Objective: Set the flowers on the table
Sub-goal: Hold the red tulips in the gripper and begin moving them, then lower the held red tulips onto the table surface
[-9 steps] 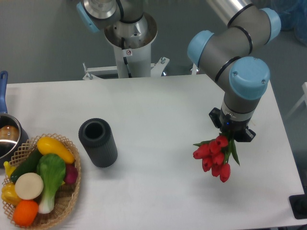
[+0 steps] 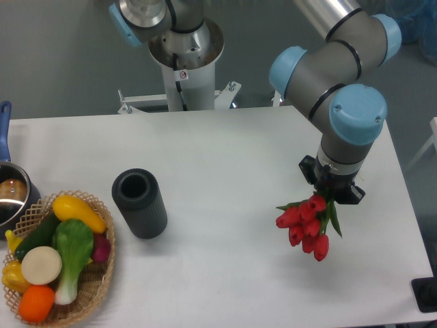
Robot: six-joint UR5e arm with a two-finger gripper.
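The flowers (image 2: 305,224), a small bunch of red tulips with green leaves, hang blooms-down over the right part of the white table (image 2: 225,150). My gripper (image 2: 332,193) sits right above them, shut on their stems, which the gripper body mostly hides. The lowest blooms hang clear of the tabletop.
A dark grey ribbed cylinder (image 2: 140,203) stands left of centre. A wicker basket (image 2: 102,273) with colourful toy vegetables sits at the front left, with a metal pot (image 2: 12,198) behind it. The arm's base column (image 2: 184,65) rises behind the far edge. The table's right edge lies close to the flowers.
The gripper and the flowers have shifted very slightly to the right; everything else stands as before.
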